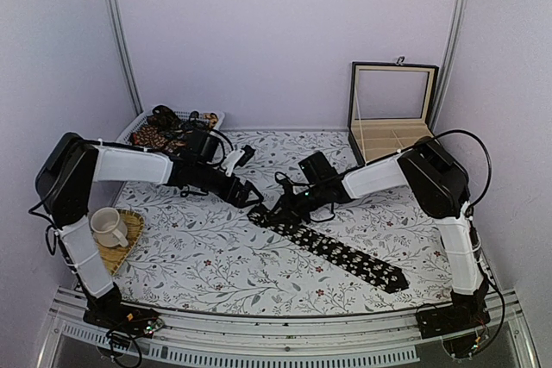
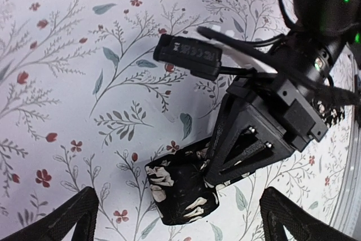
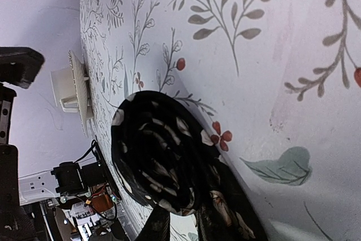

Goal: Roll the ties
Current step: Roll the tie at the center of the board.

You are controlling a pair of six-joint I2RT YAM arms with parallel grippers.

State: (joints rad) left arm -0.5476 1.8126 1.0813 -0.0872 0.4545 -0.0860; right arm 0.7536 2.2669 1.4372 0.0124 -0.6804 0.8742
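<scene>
**A:** Where is the black tie (image 1: 345, 254) found?

**B:** It is laid slantwise on the flowered counter (image 1: 198, 256), in front of the open box (image 1: 392, 114). Its wide end is seen nearest the front edge. Its other end is wound into a small roll (image 2: 180, 187), in front and to the left of the box.

**A:** By what is the roll held?

**B:** It is pinched by the right gripper (image 1: 274, 213), whose jaws are closed narrowly on it.

**A:** And the left gripper (image 1: 248, 194)?

**B:** It is held just beside the roll, on the side away from the box. Its jaws are spread wide, and nothing is gripped by them.

**A:** What else is seen?

**B:** A wire basket (image 1: 129, 131) of patterned ties (image 1: 155, 137) is set at the back, far left of the box. A cup (image 1: 108, 226) on a woven mat (image 1: 121, 252) is placed further forward, well apart from the box.
</scene>
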